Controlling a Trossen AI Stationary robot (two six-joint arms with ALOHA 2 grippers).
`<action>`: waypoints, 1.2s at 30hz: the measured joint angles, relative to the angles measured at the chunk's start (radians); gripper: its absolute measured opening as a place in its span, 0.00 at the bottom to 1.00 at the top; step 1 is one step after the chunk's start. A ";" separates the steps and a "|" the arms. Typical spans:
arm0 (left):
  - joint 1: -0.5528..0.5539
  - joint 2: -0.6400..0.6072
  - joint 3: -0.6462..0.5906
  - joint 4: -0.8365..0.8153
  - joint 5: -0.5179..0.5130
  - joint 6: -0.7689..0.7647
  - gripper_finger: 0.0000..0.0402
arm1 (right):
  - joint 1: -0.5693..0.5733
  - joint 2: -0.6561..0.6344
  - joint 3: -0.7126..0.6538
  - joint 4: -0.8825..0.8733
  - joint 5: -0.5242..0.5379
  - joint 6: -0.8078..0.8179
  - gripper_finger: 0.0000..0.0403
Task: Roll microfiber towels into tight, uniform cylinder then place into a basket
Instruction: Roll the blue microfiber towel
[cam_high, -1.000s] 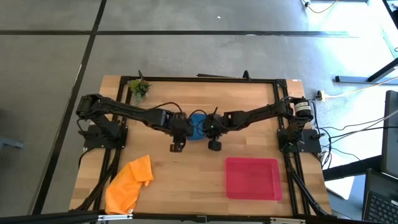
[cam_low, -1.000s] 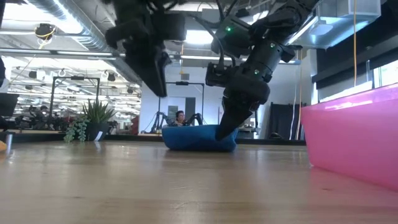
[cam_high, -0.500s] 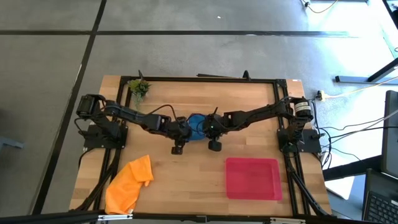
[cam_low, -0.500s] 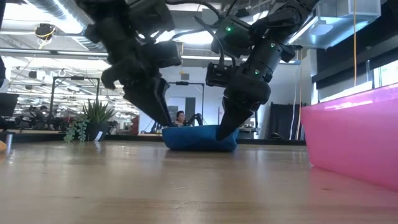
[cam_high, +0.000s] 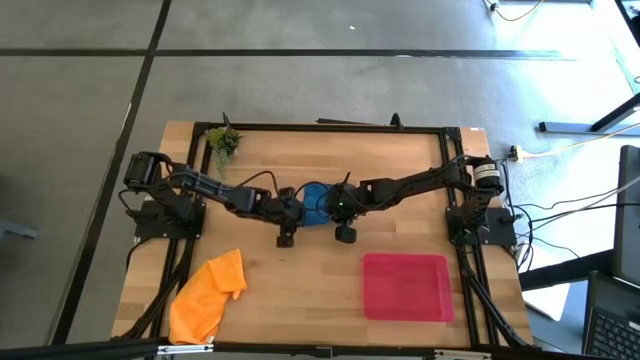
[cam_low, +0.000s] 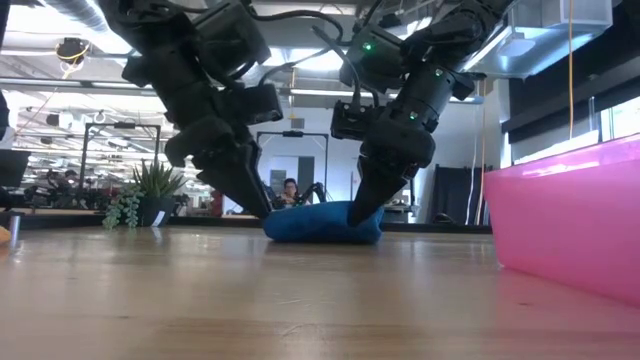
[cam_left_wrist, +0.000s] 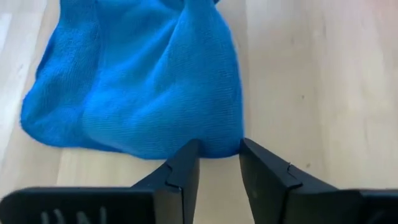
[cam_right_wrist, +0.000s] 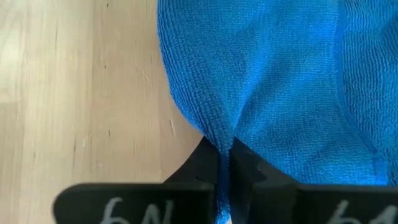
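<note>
Blue towel (cam_high: 316, 203) lies bunched mid-desk between both grippers. Right gripper (cam_right_wrist: 225, 163) pinches its right edge; left gripper (cam_left_wrist: 219, 163), fingers apart, sits at its left edge, not yet gripping.

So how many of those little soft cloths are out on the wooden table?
2. The blue microfiber cloth lies bunched at the table's middle, between both grippers. The bright orange cloth lies crumpled by the table's near left corner. None is in the flat red tray; none seems hidden.

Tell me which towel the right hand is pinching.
The blue towel at mid-table, pinched by the right hand; the orange towel lies untouched near the front-left corner.
</note>
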 joint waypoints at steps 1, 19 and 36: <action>-0.004 0.000 0.000 0.001 0.000 -0.003 0.26 | 0.000 0.000 0.000 0.000 0.000 0.000 0.03; -0.005 0.107 0.004 0.074 -0.045 -0.059 0.26 | 0.000 0.000 0.001 0.003 0.000 0.000 0.03; -0.007 0.177 0.010 0.110 0.042 -0.132 0.01 | -0.002 0.000 0.001 -0.025 -0.130 0.033 0.03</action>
